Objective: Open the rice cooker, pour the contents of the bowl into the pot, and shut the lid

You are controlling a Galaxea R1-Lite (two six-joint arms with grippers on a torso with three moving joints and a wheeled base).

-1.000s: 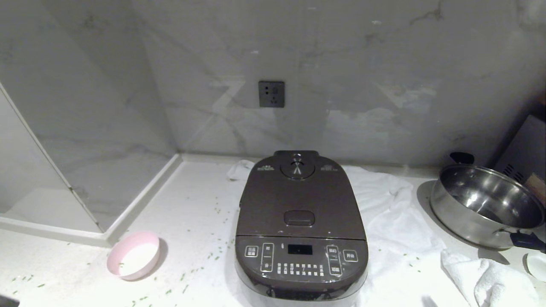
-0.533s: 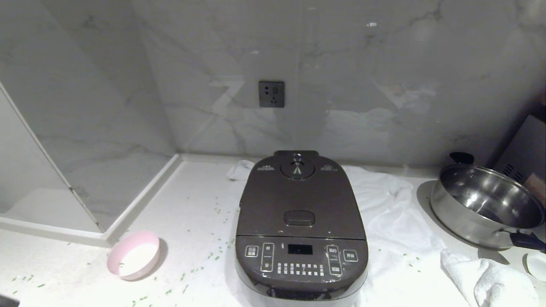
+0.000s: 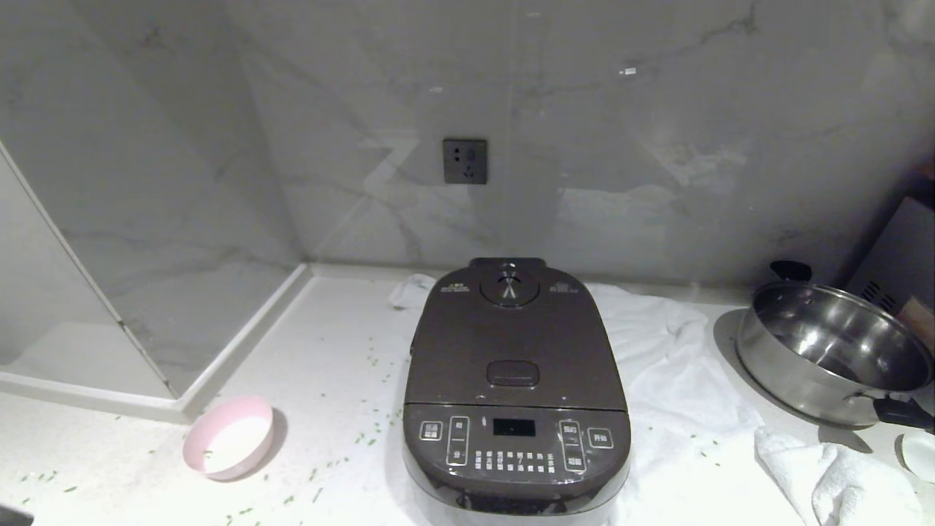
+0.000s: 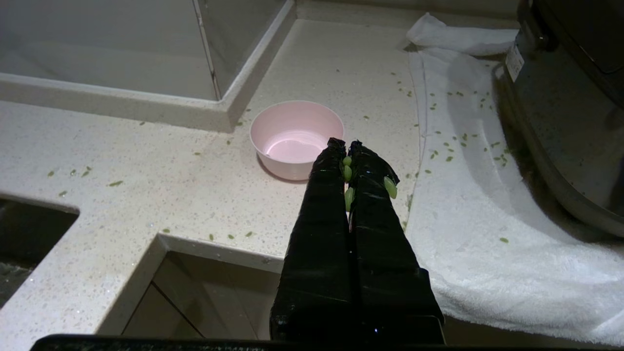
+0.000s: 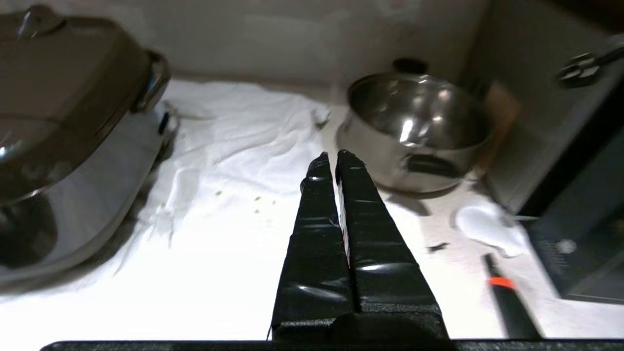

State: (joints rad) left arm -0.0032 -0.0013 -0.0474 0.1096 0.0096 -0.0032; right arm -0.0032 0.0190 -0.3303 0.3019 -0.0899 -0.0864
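The rice cooker (image 3: 516,387), a large dark brown-grey rounded-square appliance with a white-labelled button panel, sits at the centre of the pale speckled stone bench (image 3: 329,365) on a rumpled white towel (image 3: 672,380). Its hinged dark lid (image 3: 511,343) is down, with the round steam vent at 12 o'clock and the push latch near the middle. The small round pale pink bowl (image 3: 229,437) with its white inside stands upright at about 8 o'clock from the cooker, well apart from it, and looks nearly empty. Small chopped green bits (image 3: 365,438) lie scattered over the bench and towel between bowl and cooker. A shiny steel pan (image 3: 833,351) with black handles sits at 3 o'clock of the cooker, beyond the towel's edge, and a dark wall socket (image 3: 464,161) is set in the marble wall at 12 o'clock.

Neither arm shows in the head view. In the left wrist view the left claw (image 4: 345,145) is clenched, with a few green bits pinched between its black fingers (image 4: 370,185); it hangs above the bench edge just short of the bowl (image 4: 296,139). In the right wrist view the right claw (image 5: 336,156) is clenched on nothing, above the towel (image 5: 243,146) between the cooker (image 5: 73,122) and the steel pan (image 5: 419,126).
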